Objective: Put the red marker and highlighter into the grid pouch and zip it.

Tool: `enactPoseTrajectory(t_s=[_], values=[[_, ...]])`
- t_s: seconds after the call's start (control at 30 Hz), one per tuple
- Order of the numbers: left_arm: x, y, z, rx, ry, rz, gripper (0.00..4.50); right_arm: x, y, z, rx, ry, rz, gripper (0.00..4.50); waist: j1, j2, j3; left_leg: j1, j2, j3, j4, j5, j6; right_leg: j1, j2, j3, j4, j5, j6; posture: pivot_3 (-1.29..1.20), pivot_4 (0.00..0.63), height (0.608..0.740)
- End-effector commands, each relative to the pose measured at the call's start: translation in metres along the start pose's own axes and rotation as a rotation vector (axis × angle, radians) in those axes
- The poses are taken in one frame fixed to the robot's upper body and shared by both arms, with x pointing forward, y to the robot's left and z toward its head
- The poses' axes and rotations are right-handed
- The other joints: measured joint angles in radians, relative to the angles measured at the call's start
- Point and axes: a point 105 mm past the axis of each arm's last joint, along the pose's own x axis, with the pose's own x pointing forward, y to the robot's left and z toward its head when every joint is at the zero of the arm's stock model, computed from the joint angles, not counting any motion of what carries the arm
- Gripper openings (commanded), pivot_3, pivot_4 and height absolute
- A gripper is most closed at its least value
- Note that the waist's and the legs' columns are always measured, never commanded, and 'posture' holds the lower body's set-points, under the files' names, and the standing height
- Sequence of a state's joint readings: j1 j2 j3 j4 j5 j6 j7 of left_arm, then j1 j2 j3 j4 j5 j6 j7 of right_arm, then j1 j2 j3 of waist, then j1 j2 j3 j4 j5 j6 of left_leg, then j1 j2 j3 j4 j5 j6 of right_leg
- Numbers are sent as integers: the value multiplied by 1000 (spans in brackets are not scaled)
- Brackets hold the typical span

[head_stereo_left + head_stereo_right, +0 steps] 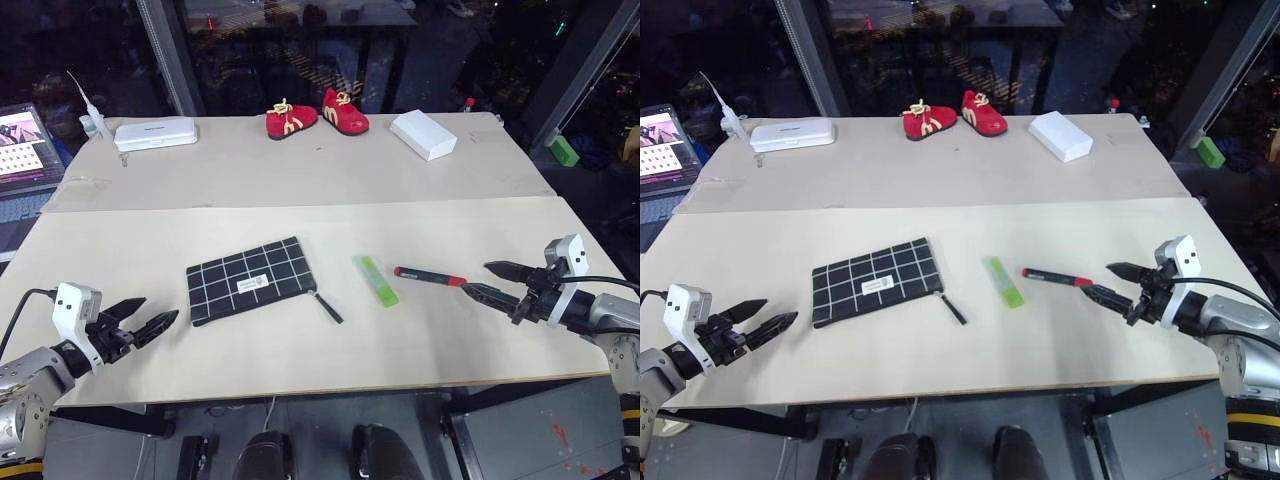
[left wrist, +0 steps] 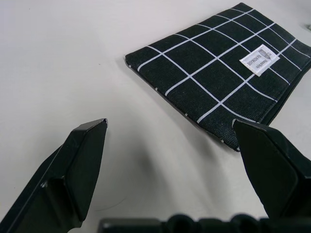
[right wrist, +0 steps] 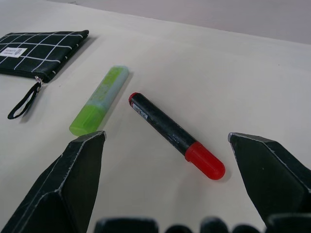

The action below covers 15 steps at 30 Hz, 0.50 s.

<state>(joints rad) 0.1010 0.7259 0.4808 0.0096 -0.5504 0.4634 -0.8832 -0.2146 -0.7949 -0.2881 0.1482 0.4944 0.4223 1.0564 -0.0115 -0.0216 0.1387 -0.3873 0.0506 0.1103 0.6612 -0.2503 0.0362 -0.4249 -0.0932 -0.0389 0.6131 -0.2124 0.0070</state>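
Lower right of the head view, the right pincer [image 1: 492,281] hangs wide apart and empty, tips aimed at the red marker [image 1: 429,275] just beside it. The marker's long axis runs left-right on the table [image 1: 300,170], so that arm is clearly nearer.

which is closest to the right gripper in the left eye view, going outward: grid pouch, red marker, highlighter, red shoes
1. red marker, just off the right gripper's open jaws, toward the table's middle.
2. highlighter, next along, beside the marker.
3. grid pouch, farther across, nearer the left gripper.
4. red shoes, at the table's far edge.
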Motion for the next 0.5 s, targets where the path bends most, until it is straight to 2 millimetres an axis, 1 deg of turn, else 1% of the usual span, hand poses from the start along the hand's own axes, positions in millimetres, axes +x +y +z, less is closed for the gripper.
enactPoseTrajectory(t_s=[0.03, 0.13, 0.2, 0.23, 0.27, 0.3, 0.33, 0.37, 0.43, 0.47, 0.5], values=[[5, -5, 10, 22, -34, -20, 4454, 2, -4, 11, -43, -41, -20, 4500, 0, 0, 0, 0, 0, 0, 0, 0, 0, 0, 0, 0, 0, 0, 0, 0, 150, 740], [8, -5, 13, 21, -70, -45, 4454, 10, -10, 9, -53, -51, -60, 4500, 0, 0, 0, 0, 0, 0, 0, 0, 0, 0, 0, 0, 0, 0, 0, 0, 150, 740], [7, -4, 17, 1, -96, -64, 4500, 13, -15, 10, -46, -59, -86, 3975, -1, 0, 0, 1, -1, 0, 0, 0, 0, 0, 0, 0, 0, 0, 0, 0, 150, 740], [7, -4, 19, 1, -110, -88, 4500, 14, -15, 11, -41, -76, -85, 3852, -1, 0, 0, 0, -1, 0, 0, 0, 0, 0, 0, 0, 0, 0, 0, 0, 150, 740], [6, -2, 19, 40, -111, -99, 4500, 15, -14, 14, -36, -92, -74, 3322, -1, 0, 0, 0, -1, 1, 0, 0, 0, 0, 1, 0, 0, 0, 0, 0, 150, 740], [6, 0, 16, 115, -87, -102, 4500, 16, -12, 17, -34, -108, -62, 3115, -2, 0, 0, 0, -1, 1, 0, 0, 0, 0, 1, 0, 0, 0, 0, 0, 150, 740], [4, 1, 8, 258, -22, -124, 4500, 18, -8, 21, -31, -127, -37, 2794, -1, 0, 0, 0, -1, 1, 0, 0, 0, -1, 1, 0, 0, 0, 0, 0, 150, 740], [3, 1, 1, 358, 29, -150, 4500, 20, -6, 24, -28, -138, -20, 2427, -2, 0, 0, 0, -1, 1, 0, 0, 0, 0, 1, 0, 0, 0, 0, 0, 150, 740], [1, 5, 2, 432, 30, -163, 4500, 22, -2, 26, -30, -142, 4, 1717, -2, 0, 0, 0, -1, 2, 0, 0, -1, -1, 2, -1, 0, 0, -1, 0, 150, 740], [1, 8, 7, 435, 2, -153, 4500, 23, 0, 28, -29, -144, 15, 1512, -1, 0, 0, 0, 0, 2, 0, 0, -1, -1, 1, 0, 0, -1, -1, 0, 150, 740], [2, 11, 12, 460, -17, -149, 4500, 24, 4, 30, -27, -148, 35, 1023, -1, 0, 0, 0, 0, 1, 0, 0, -1, -1, 1, 0, 0, -1, -2, 0, 150, 740]])
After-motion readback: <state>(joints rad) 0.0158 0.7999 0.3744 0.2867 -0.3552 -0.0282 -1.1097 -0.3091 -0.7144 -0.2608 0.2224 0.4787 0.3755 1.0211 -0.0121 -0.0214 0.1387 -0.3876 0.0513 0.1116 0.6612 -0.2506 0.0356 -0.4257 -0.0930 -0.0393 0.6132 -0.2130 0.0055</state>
